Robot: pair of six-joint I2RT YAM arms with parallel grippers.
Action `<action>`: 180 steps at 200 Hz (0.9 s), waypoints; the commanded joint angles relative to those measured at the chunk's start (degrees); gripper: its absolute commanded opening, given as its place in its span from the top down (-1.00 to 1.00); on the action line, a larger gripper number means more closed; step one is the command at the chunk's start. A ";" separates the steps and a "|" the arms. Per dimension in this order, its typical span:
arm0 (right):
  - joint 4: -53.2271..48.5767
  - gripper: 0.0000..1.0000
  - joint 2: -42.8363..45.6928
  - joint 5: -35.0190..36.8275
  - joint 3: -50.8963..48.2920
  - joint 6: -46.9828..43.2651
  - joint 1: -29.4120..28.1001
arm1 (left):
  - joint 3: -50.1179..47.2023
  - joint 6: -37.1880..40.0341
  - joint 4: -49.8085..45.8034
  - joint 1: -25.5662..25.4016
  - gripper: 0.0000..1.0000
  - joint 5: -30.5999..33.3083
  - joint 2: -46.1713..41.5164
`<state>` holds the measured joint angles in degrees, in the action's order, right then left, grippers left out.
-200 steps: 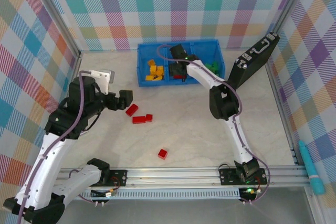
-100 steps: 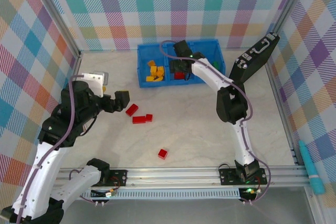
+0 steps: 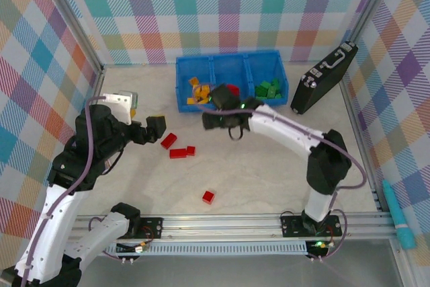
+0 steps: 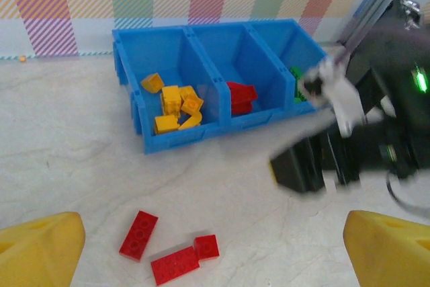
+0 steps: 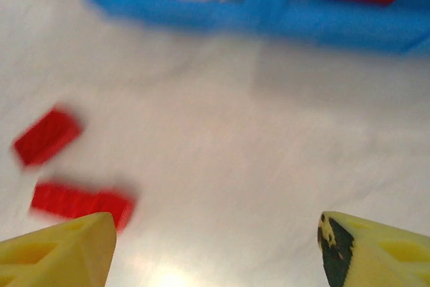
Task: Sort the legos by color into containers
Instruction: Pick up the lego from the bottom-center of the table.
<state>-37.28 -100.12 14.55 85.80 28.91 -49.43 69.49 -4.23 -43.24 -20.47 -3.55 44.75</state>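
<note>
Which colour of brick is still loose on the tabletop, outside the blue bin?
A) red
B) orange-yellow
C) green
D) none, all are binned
A: red bricks lie on the tabletop in front of the blue bin, while the orange-yellow bricks and green bricks sit inside it.

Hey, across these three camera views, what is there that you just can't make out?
Right wrist view: motion blur smears the small red plastic bricks; their studs cannot be counted.
Left wrist view: the blurred right arm covers most of the green plastic bricks in the long blue plastic bin.
Top view: the right arm overlaps the bin's middle compartment, hiding part of its contents.
</note>
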 commanded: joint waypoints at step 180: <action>-14.07 -0.53 -5.29 -7.60 -7.39 29.44 -26.36 | -0.92 -0.69 1.58 0.45 -0.99 -5.33 -4.71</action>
<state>-47.97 -103.74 8.58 76.25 58.02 -75.72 69.49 -4.01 -43.09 -20.47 -7.92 40.97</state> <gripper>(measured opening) 0.787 0.994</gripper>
